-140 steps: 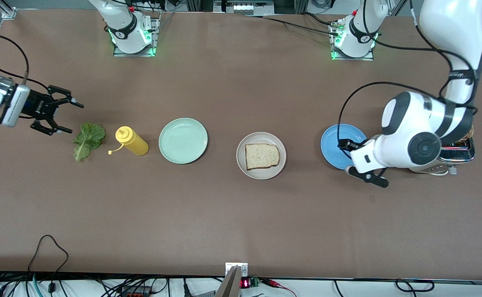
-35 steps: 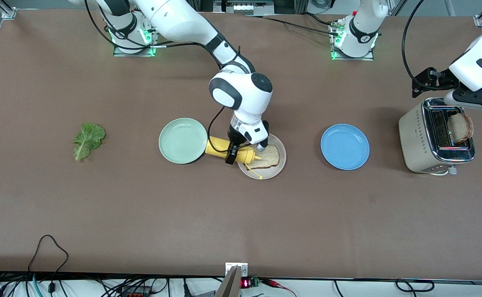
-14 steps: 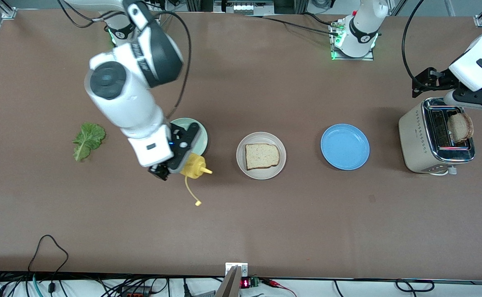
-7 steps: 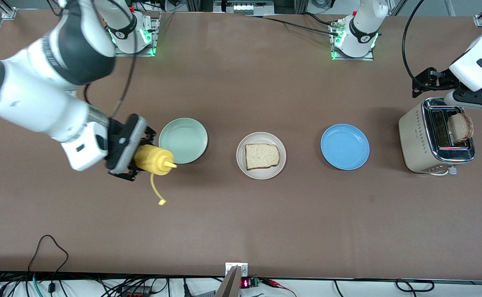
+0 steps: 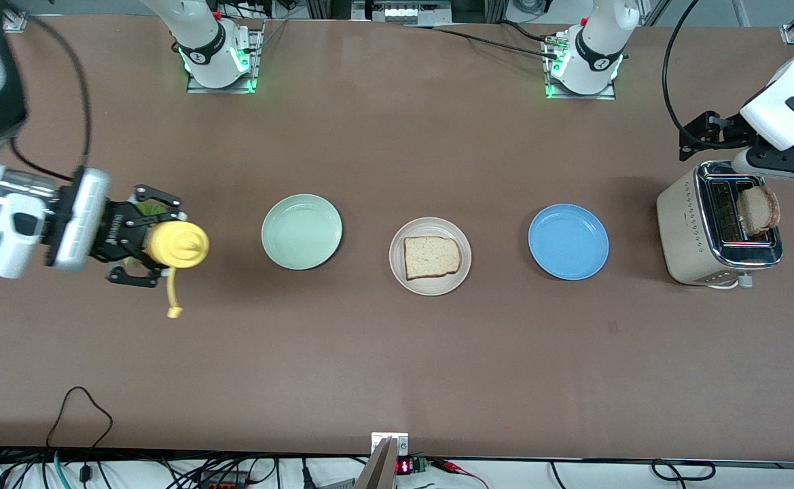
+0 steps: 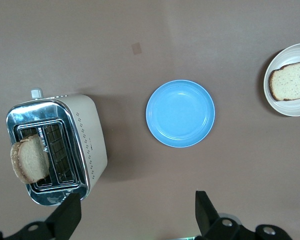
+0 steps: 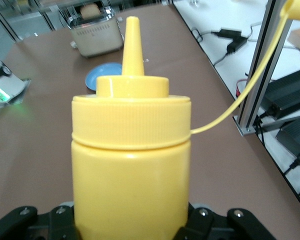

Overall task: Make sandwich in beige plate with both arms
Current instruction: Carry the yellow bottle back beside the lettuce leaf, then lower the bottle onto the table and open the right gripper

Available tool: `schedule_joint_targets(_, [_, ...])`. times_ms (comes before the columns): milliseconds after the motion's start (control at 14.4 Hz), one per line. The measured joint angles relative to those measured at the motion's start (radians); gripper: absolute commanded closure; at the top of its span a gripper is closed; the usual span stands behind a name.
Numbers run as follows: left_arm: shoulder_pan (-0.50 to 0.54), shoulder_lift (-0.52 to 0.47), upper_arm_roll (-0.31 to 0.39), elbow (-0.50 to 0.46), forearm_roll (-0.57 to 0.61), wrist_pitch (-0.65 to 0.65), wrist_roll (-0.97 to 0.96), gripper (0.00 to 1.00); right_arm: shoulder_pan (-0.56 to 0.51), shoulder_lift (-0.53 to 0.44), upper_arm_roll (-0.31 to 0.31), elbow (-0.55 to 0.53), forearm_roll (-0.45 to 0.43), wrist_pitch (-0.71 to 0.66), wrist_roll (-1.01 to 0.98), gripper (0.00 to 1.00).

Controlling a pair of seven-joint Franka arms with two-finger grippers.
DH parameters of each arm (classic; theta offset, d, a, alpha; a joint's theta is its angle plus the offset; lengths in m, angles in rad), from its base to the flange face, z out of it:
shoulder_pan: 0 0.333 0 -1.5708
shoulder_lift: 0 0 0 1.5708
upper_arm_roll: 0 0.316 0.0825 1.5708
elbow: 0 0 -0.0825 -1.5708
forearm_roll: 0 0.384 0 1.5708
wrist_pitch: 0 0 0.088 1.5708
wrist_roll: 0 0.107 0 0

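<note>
Your right gripper (image 5: 140,236) clamps the yellow squeeze bottle (image 5: 176,245), nine o'clock of the beige plate (image 5: 430,256); your left gripper (image 6: 135,216) waits wide open, empty, over the toaster (image 5: 717,223).

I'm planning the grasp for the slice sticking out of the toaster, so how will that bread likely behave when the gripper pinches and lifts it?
The toast slice looks browned, so probably stiff enough to hold shape, yet crumbly under a hard pinch. It appears light. It leans in the toaster slot, so it may snag on the wires. The left gripper hangs open above it.
</note>
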Motion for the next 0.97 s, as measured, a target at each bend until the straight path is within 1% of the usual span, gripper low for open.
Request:
schedule_joint_targets(209, [0.0, 0.0, 0.0, 0.0, 0.0, 0.0, 0.0, 0.0, -0.106, -0.002, 0.0, -0.13, 0.146, -0.07, -0.244, 0.59])
schedule_joint_targets(487, [0.003, 0.0, 0.002, 0.0, 0.0, 0.0, 0.0, 0.0, -0.179, 0.0, 0.0, -0.313, 0.281, -0.126, -0.511, 0.59])
schedule_joint_targets(626, [0.003, 0.0, 0.002, 0.0, 0.0, 0.0, 0.0, 0.0, -0.205, 0.003, 0.001, -0.396, 0.332, -0.154, -0.626, 0.59])
schedule_joint_targets(765, [0.005, 0.0, 0.002, 0.0, 0.0, 0.0, 0.0, 0.0, -0.235, 0.018, 0.001, -0.471, 0.363, -0.183, -0.74, 0.59])
schedule_joint_targets(973, [0.018, 0.0, 0.003, 0.0, 0.0, 0.0, 0.0, 0.0, -0.282, 0.097, 0.001, -0.527, 0.387, -0.239, -0.899, 0.59])
